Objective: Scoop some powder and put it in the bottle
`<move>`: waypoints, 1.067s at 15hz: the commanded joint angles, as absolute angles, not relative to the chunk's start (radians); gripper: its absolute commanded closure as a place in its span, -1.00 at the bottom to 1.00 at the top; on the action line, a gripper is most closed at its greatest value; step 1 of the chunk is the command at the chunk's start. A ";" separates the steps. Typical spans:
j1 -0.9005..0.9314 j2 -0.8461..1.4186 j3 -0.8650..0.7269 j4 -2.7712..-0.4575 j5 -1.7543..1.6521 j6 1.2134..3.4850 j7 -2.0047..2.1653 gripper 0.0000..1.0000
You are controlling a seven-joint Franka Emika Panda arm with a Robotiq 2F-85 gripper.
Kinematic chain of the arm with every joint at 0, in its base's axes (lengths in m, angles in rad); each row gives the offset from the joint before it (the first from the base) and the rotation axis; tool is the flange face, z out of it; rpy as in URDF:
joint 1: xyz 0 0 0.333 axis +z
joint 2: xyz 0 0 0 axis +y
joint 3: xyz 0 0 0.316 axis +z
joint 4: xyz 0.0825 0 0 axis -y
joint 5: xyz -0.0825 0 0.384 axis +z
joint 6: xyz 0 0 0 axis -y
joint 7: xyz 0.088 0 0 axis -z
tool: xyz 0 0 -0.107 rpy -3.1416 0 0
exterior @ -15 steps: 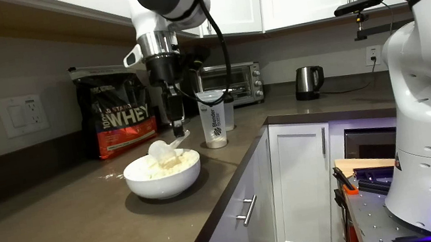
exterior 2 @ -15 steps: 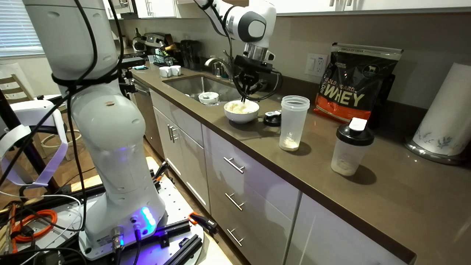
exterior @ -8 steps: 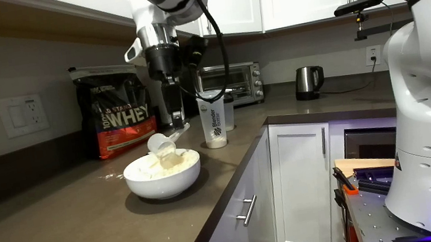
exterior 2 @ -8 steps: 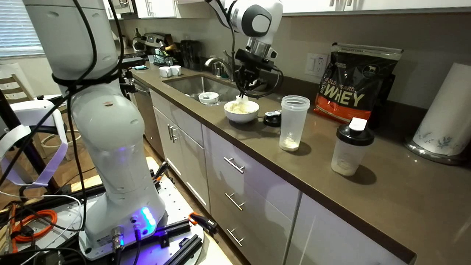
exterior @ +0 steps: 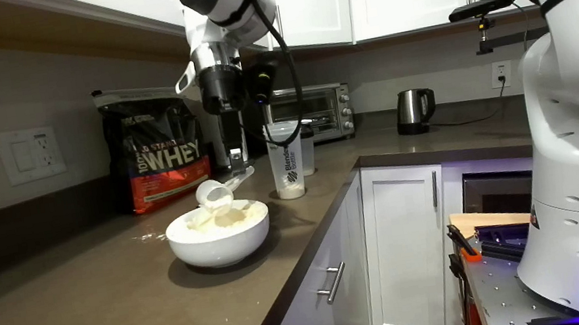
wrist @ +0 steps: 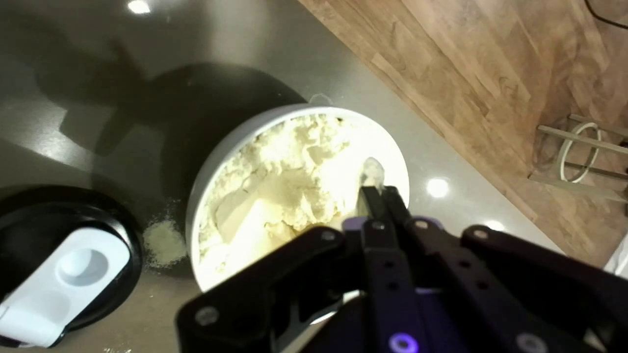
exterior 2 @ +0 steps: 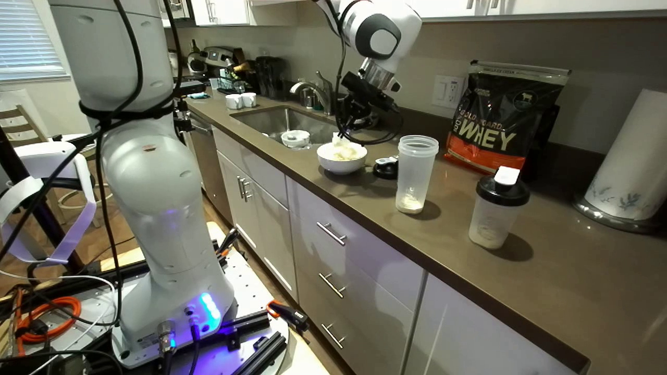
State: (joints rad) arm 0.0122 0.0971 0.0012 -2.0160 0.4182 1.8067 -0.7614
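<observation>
The claw pinched the scoop by its handle, likely to dig into powder in the bowl; the bottle (uncapped, presumably for filling) stood near the counter's front edge.

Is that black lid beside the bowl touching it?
Apart. The wrist view looks down on both: a strip of counter, dusted with stray powder, shows between the lid and the bowl.
</observation>
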 commanded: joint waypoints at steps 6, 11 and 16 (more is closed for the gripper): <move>-0.037 0.188 0.012 -1.934 0.508 1.735 -0.798 0.95; -0.041 0.173 0.012 -1.921 0.513 1.733 -0.799 0.95; -0.052 0.140 0.007 -1.912 0.516 1.734 -0.800 0.95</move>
State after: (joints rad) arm -0.0267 0.1711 0.0006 -1.9166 0.4871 1.7629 -0.7787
